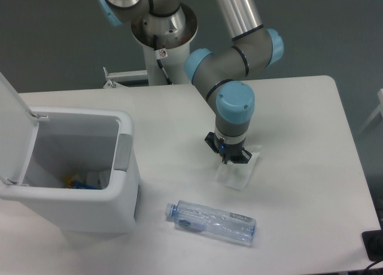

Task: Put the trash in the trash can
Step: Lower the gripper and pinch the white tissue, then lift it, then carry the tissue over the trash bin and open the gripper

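Now my gripper [230, 160] pinches the crumpled white wrapper [238, 173]; I should lift straight, keeping hold, toward the open trash can [90, 122]
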Available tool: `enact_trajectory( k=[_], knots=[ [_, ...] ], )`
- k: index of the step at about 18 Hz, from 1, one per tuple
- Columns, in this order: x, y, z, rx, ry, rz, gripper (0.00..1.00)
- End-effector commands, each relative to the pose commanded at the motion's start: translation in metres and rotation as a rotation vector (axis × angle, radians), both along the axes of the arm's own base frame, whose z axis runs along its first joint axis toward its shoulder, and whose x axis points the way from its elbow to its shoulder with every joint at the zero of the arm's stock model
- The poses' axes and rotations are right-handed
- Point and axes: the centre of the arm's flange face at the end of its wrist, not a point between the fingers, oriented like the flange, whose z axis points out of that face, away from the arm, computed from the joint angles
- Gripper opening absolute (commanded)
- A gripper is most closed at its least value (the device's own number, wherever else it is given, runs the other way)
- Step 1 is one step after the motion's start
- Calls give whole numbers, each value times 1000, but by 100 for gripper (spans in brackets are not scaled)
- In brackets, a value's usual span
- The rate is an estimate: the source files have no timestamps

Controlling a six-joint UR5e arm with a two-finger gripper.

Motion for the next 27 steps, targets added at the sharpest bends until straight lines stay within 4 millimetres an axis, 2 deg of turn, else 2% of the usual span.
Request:
enact_trajectory(
  k=[3,6,9,11,14,18,21,27],
  knots=[
    [-7,6,12,19,19,24,0],
    [-24,17,39,63,66,65,0],
    [-31,20,60,114,79,78,0],
    [-27,26,82,188,69,109,0],
    [-20,41,125,357,15,169,0],
    [-8,51,185,547,-42,197,0],
    [4,51,220,647,-83,207,0],
    [19,61,273,806,-186,237,0]
  ],
)
